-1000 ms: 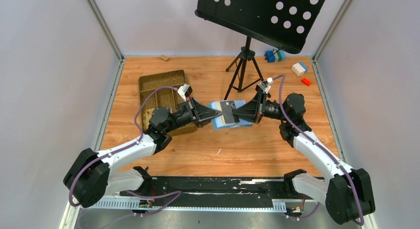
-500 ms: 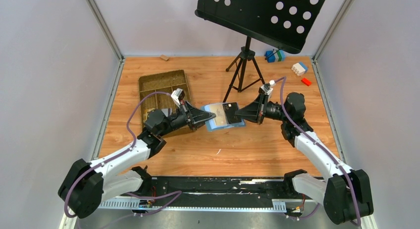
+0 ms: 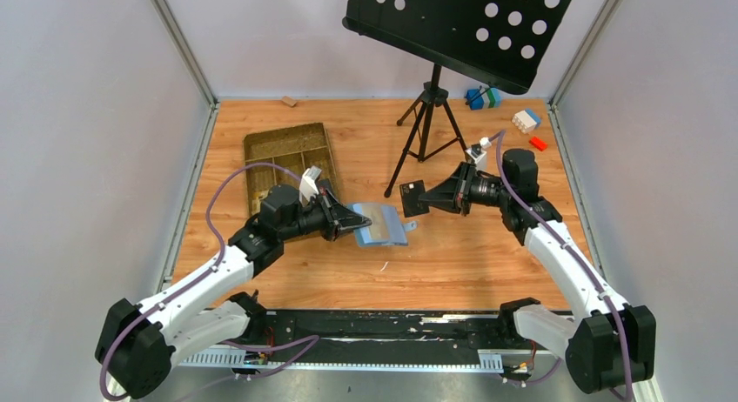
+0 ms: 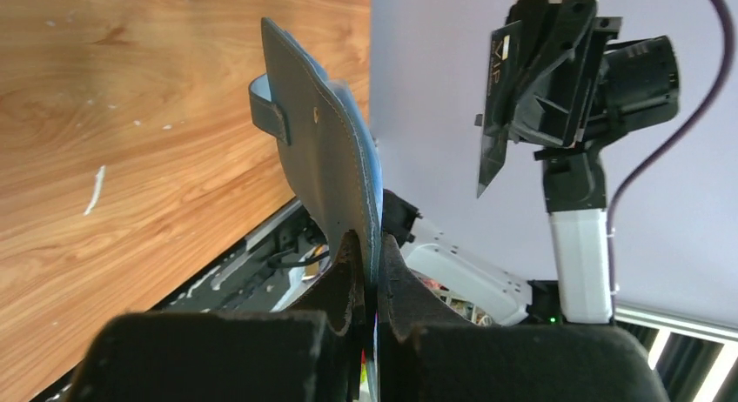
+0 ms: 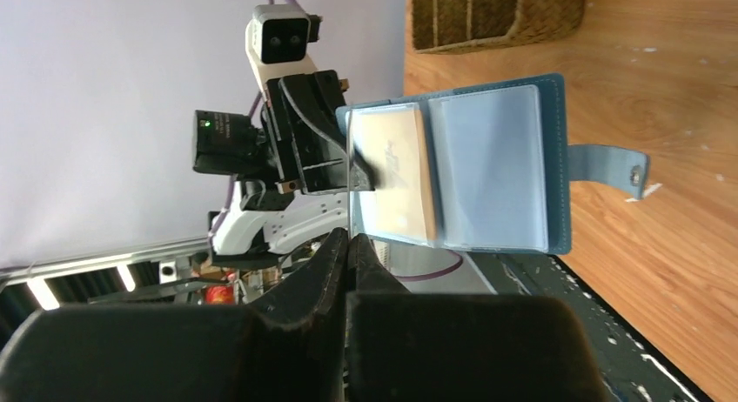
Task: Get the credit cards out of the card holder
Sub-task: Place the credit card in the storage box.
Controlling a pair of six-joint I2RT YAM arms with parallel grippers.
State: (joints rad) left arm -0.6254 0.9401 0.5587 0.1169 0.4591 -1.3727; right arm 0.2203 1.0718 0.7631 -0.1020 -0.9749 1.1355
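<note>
My left gripper (image 3: 357, 225) is shut on the left edge of the open blue card holder (image 3: 381, 224) and holds it above the table. In the left wrist view the holder (image 4: 324, 150) is edge-on between the pinched jaws, its tab to the left. My right gripper (image 3: 428, 197) is shut on the black credit card (image 3: 412, 196), which is free of the holder and held to its right. The card (image 4: 496, 67) also faces the left wrist camera. The right wrist view shows the holder (image 5: 492, 167) open, with a tan pocket and a clear blue one. I cannot see the silvery grey card.
A brown compartmented tray (image 3: 280, 150) lies behind the left arm. A music stand's tripod (image 3: 426, 115) stands behind the grippers, its black desk overhead. Toy blocks (image 3: 526, 119) lie at the back right, and a small wooden block (image 3: 288, 101) at the back wall.
The right gripper has drawn the black card out of the holder and moved right. The left gripper has pulled the holder left and toward the near edge, so a gap has opened between them.
</note>
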